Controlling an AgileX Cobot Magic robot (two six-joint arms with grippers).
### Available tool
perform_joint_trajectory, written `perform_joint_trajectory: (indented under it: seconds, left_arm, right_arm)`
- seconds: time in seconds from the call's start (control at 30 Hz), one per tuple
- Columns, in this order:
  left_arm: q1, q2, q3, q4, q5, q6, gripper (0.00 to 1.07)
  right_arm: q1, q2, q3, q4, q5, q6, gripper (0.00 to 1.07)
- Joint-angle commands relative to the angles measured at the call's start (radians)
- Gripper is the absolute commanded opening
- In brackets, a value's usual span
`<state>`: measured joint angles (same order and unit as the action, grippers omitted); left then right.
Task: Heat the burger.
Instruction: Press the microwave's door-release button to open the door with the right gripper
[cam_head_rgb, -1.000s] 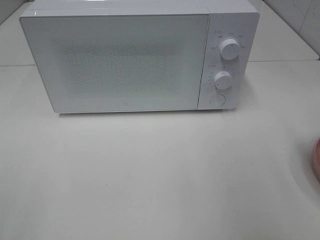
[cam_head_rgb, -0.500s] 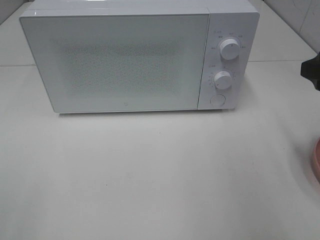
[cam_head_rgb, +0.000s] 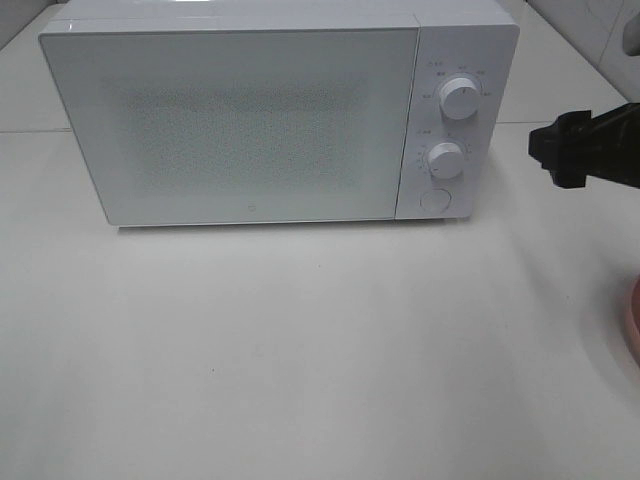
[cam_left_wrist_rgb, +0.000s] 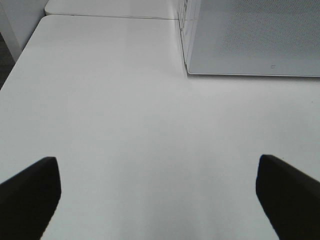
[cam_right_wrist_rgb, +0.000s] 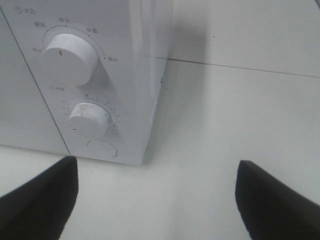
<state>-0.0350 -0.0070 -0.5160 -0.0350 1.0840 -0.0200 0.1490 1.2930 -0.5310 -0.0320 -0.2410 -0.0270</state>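
Note:
The burger is out of view in every frame. A white microwave (cam_head_rgb: 240, 120) stands at the back of the table with its door shut. My right gripper (cam_head_rgb: 550, 155) hovers to the right of its control panel, open and empty. In the right wrist view the same gripper (cam_right_wrist_rgb: 155, 200) faces the upper knob (cam_right_wrist_rgb: 70, 57), the lower knob (cam_right_wrist_rgb: 90, 117) and the round button (cam_right_wrist_rgb: 101, 148). My left gripper (cam_left_wrist_rgb: 157, 200) is open over bare table, holding nothing, with the microwave's front corner (cam_left_wrist_rgb: 250, 40) ahead of it. It does not show in the exterior view.
A sliver of the pink plate (cam_head_rgb: 634, 322) shows at the right edge of the white table (cam_head_rgb: 320, 350). The control panel carries two knobs (cam_head_rgb: 459, 98) and a button (cam_head_rgb: 434, 199). A tiled wall (cam_head_rgb: 600, 30) rises at the back right.
My right gripper has come into the exterior view from the right edge and moved left toward the microwave's control panel. The left gripper and the microwave have not moved.

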Motion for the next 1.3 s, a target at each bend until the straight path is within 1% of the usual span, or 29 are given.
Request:
perform_joint_trajectory:
  seconds: [0.03, 0.13, 0.17, 0.2, 0.37, 0.67, 0.83, 1.13, 1.23, 1.27, 1.3]
  left_arm:
    - [0.003, -0.013, 0.001, -0.005, -0.017, -0.001, 0.98]
    - [0.003, -0.013, 0.001, -0.005, -0.017, -0.001, 0.98]
    - [0.003, -0.013, 0.001, -0.005, -0.017, -0.001, 0.98]
    - [0.003, -0.013, 0.001, -0.005, -0.017, -0.001, 0.98]
    - [0.003, -0.013, 0.001, -0.005, -0.017, -0.001, 0.98]
    - [0.003, -0.013, 0.001, -0.005, -0.017, -0.001, 0.98]
    - [0.003, -0.012, 0.001, -0.005, -0.017, 0.0, 0.98]
    - [0.003, -0.012, 0.001, -0.005, -0.017, 0.0, 0.98]
    - [0.003, -0.012, 0.001, -0.005, -0.017, 0.0, 0.98]
    - [0.003, -0.012, 0.001, -0.005, -0.017, 0.0, 0.98]
    - [0.003, -0.012, 0.001, -0.005, -0.017, 0.0, 0.98]
  right_arm:
    - [0.019, 0.018, -0.005, 0.003, -0.033, -0.007, 0.77]
    - [0.042, 0.035, -0.005, 0.01, -0.048, -0.006, 0.76]
    - [0.064, 0.05, -0.005, 0.032, -0.058, -0.007, 0.76]
    - [0.064, 0.05, -0.005, 0.032, -0.058, -0.007, 0.76]
    - [0.128, 0.097, -0.002, 0.07, -0.083, -0.007, 0.76]
    - [0.199, 0.175, -0.001, 0.141, -0.162, -0.011, 0.76]
    - [0.222, 0.218, -0.001, 0.153, -0.206, -0.019, 0.76]
    - [0.223, 0.297, -0.001, 0.162, -0.277, -0.017, 0.76]
    - [0.223, 0.319, -0.001, 0.199, -0.304, -0.019, 0.76]
    - [0.223, 0.326, -0.001, 0.23, -0.313, -0.018, 0.76]
    - [0.223, 0.326, -0.001, 0.23, -0.313, -0.018, 0.76]
